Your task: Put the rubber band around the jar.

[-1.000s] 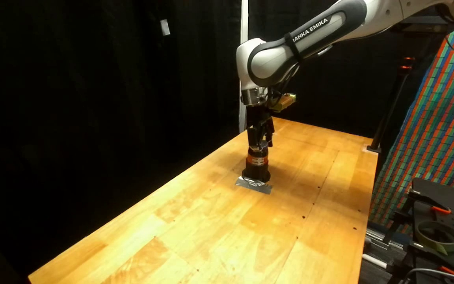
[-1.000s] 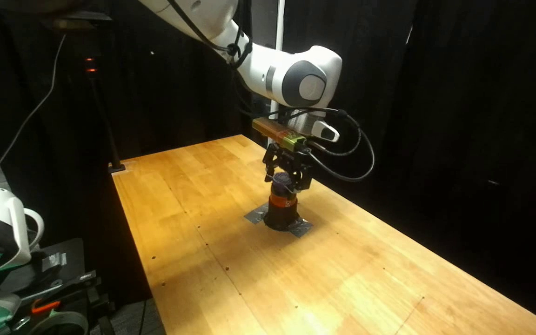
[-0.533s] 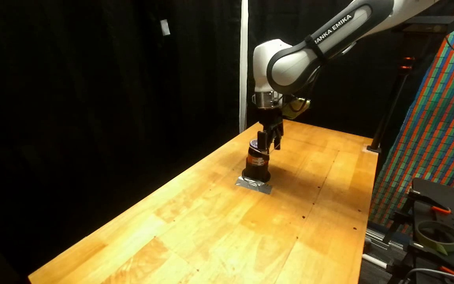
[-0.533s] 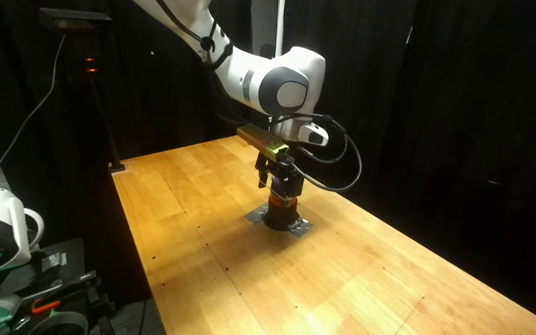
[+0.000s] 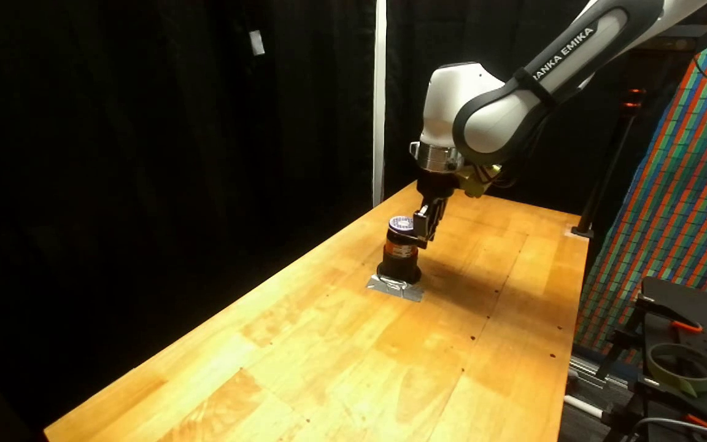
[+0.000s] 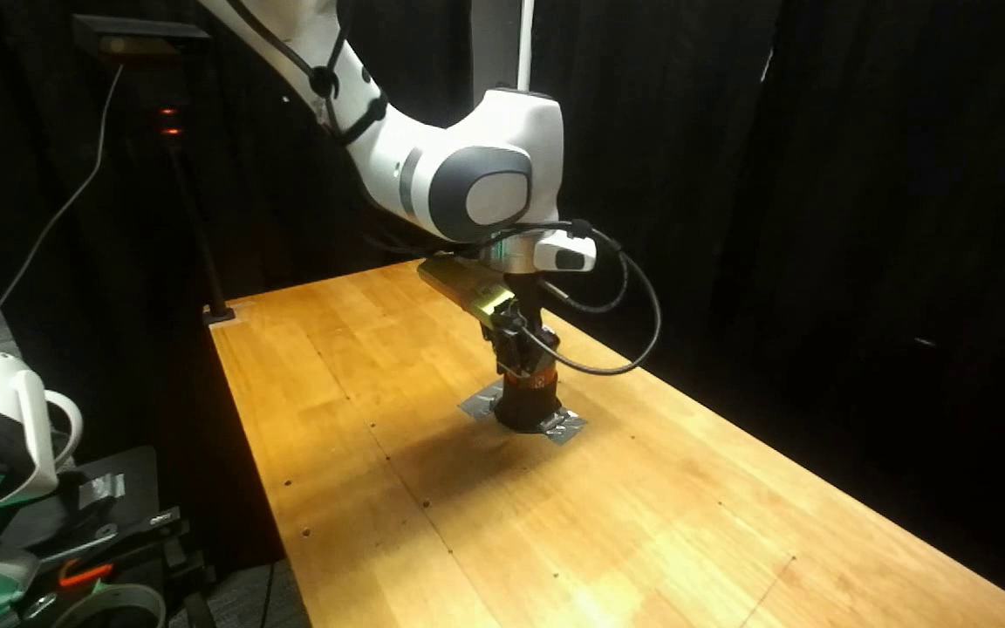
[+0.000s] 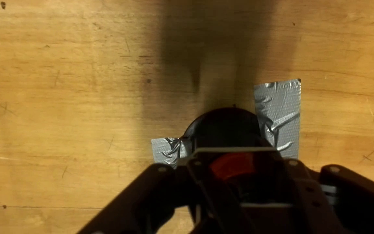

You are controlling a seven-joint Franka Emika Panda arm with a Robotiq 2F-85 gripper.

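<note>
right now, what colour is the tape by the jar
The tape is silver-grey; it shows best in the wrist view.

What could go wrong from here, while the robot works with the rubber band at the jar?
The rubber band looks taut across the half-open claw, so it might slip off too early.
The claw overlaps the upper part of the jar in both exterior views, so a sideways move could bump it.
Creased silver tape meets the jar's base; a hard pull might loosen it.
</note>
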